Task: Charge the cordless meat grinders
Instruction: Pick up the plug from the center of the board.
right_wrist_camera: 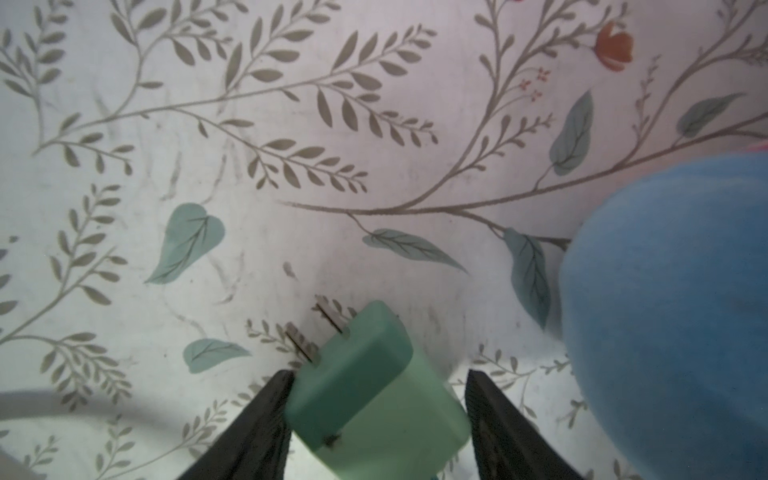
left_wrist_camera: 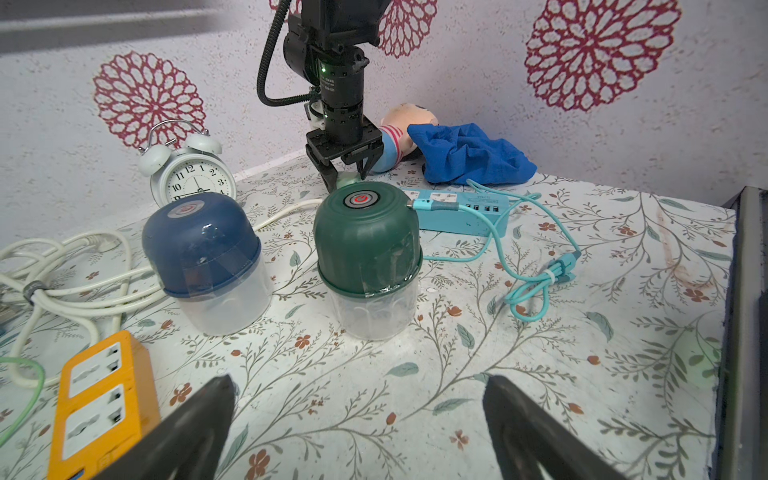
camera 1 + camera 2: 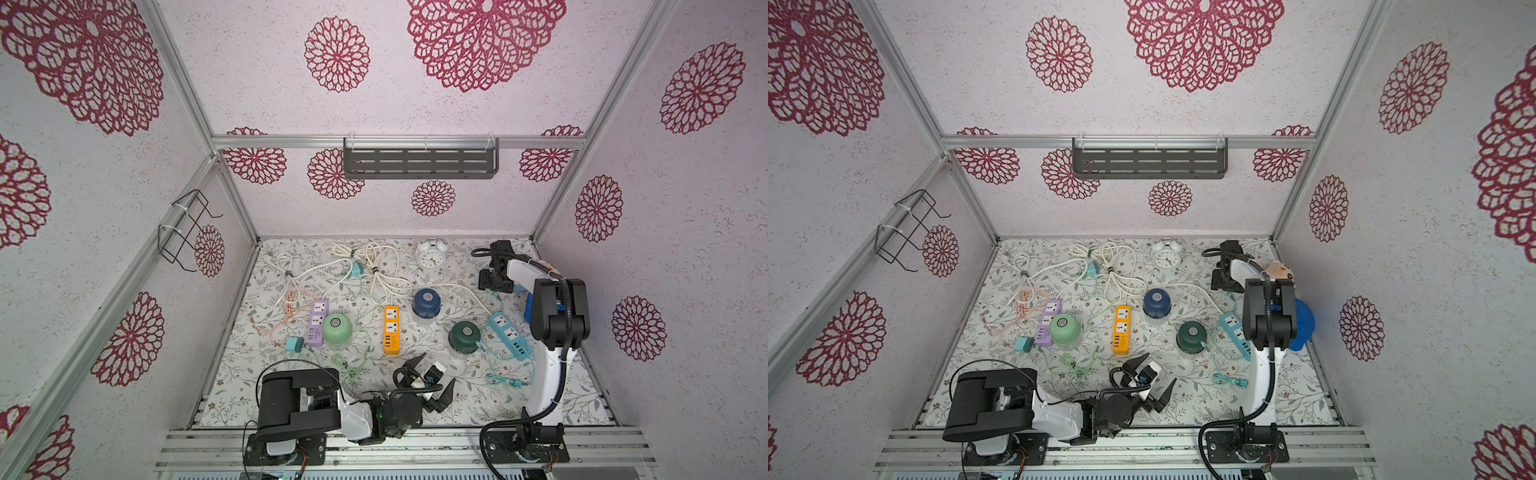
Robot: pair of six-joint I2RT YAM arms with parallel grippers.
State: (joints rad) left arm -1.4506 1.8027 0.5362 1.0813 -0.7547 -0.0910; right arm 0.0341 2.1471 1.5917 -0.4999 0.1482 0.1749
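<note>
The mint green grinder (image 3: 337, 328) is standing just beside the purple power strip (image 3: 316, 322), the navy blue grinder (image 3: 427, 302) and dark green grinder (image 3: 464, 331) between the orange power strip (image 3: 391, 330) and blue power strip (image 3: 509, 334) — the right gripper (image 1: 378, 374) is part open around a green plug adapter (image 1: 374, 399) near the table's (image 3: 478, 399) far edge, the left gripper (image 2: 357, 380) hovering spread wide, empty.

Three grinders (image 3: 337, 328) (image 3: 427, 302) (image 3: 464, 334), three power strips (image 3: 318, 323) (image 3: 391, 330) (image 3: 509, 334), three plug adapters (image 3: 356, 268) (image 3: 294, 344) (image 1: 374, 386), one clock (image 3: 431, 257)
</note>
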